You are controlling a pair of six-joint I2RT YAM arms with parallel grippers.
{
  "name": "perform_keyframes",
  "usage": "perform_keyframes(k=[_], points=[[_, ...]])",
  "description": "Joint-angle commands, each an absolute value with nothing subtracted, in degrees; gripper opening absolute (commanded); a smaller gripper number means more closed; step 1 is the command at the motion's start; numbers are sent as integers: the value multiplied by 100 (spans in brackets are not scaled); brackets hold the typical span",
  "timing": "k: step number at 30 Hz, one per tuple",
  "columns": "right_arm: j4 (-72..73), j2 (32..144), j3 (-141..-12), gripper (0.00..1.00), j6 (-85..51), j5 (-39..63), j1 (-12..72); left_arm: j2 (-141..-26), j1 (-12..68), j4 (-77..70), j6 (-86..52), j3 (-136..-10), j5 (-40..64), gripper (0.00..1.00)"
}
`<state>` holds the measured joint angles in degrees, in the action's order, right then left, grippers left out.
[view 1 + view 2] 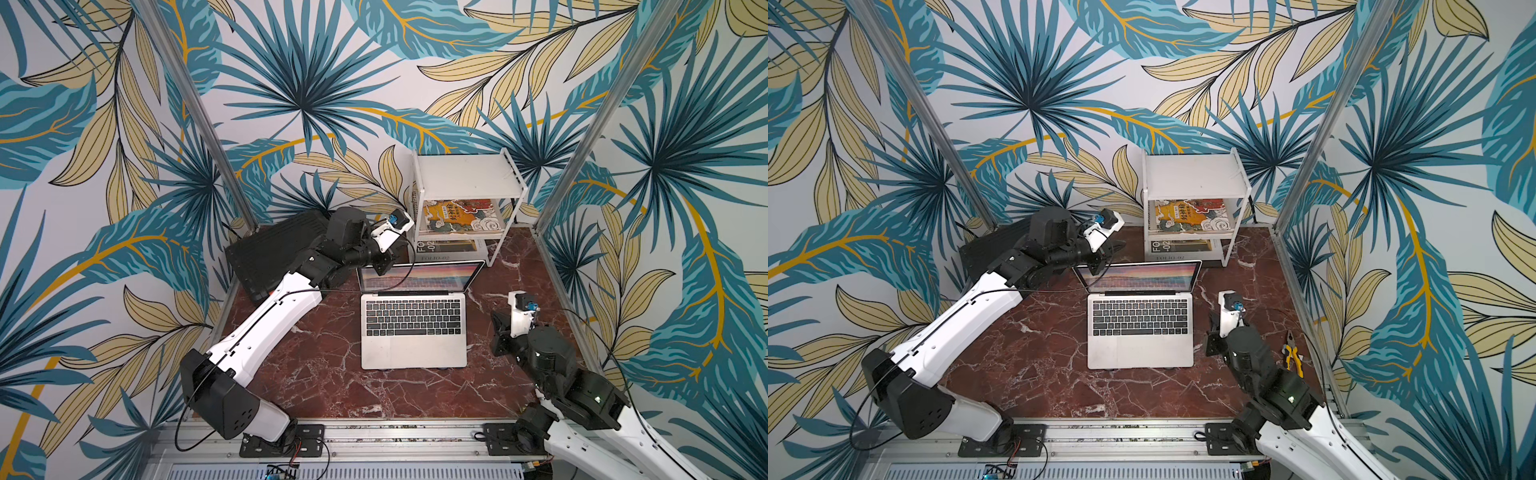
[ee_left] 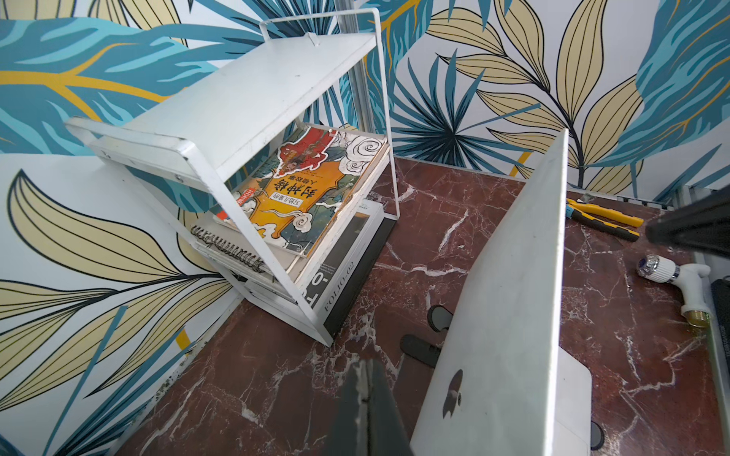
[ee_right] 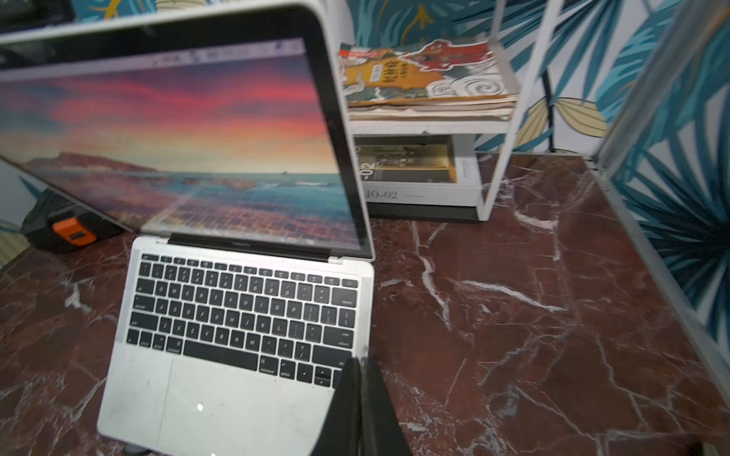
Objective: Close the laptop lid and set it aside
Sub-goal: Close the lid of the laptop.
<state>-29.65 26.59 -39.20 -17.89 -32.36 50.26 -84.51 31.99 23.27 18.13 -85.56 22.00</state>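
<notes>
The laptop point(image 1: 413, 345) stands open in the middle of the red marble table point(image 1: 324, 374), keys and trackpad facing up. The laptop lid point(image 1: 419, 277) is raised and leans a little back, its screen showing a pink-blue seascape point(image 3: 177, 138). My left gripper point(image 2: 369, 367) is shut and empty. It hovers behind the lid's left side, near the silver back with the apple logo point(image 2: 509, 316). My right gripper point(image 3: 359, 363) is also shut and empty, its tip just beside the right front edge of the laptop base point(image 3: 237, 395). In both top views it sits right of the laptop point(image 1: 1140, 345).
A white shelf rack point(image 1: 467, 178) with books stands behind the laptop at the back right. A black ribbed case point(image 1: 270, 249) lies at the back left under my left arm. Yellow-handled pliers point(image 1: 1292, 355) and a white tap fitting point(image 2: 671, 276) lie near the right edge.
</notes>
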Motion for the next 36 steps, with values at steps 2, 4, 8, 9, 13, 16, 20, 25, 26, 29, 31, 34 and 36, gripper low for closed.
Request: perform_keyframes(k=[2,4,8,9,13,16,20,25,26,29,31,34,36], points=[[-3547,2518,-4257,7,-1922,-4601,5045,-8389,3346,2414,1654,-8274,2179,0],[-3586,2692,-4530,7,-1774,-4823,5046,-8352,3401,2412,1640,-8200,2147,0],[-3609,3197,-5250,4,-1485,-4757,5045,-8281,3490,2291,1525,-8015,2127,0],[-3565,3341,-5388,3,-1405,-4674,5047,-8256,3508,2258,1499,-7961,2141,0],[-3372,3817,-5927,0,-1213,-4186,5045,-8191,3633,2165,1456,-7796,2076,0],[-3311,4194,-6282,0,-1125,-3664,5041,-8178,3696,2202,1422,-7759,2051,0],[-3296,4680,-6683,0,-1055,-2839,5047,-8094,3774,2153,1376,-7566,2018,0],[-3424,5214,-7101,0,-987,-2225,5045,-8031,3844,2129,1363,-7328,1927,0],[-3461,5317,-7164,0,-979,-2118,5046,-8014,3853,2102,1344,-7269,1923,0],[-3446,5570,-7276,0,-1009,-1988,5045,-7954,3893,1930,1283,-7077,1936,0],[-3373,5718,-7259,0,-1055,-2042,5047,-7937,3921,1831,1217,-6983,1905,0],[-3351,5979,-7261,0,-1161,-2124,5039,-7932,3950,1784,1175,-6927,1918,0],[-3326,6126,-7253,0,-1215,-2068,5039,-7935,3955,1765,1173,-6932,1886,0]])
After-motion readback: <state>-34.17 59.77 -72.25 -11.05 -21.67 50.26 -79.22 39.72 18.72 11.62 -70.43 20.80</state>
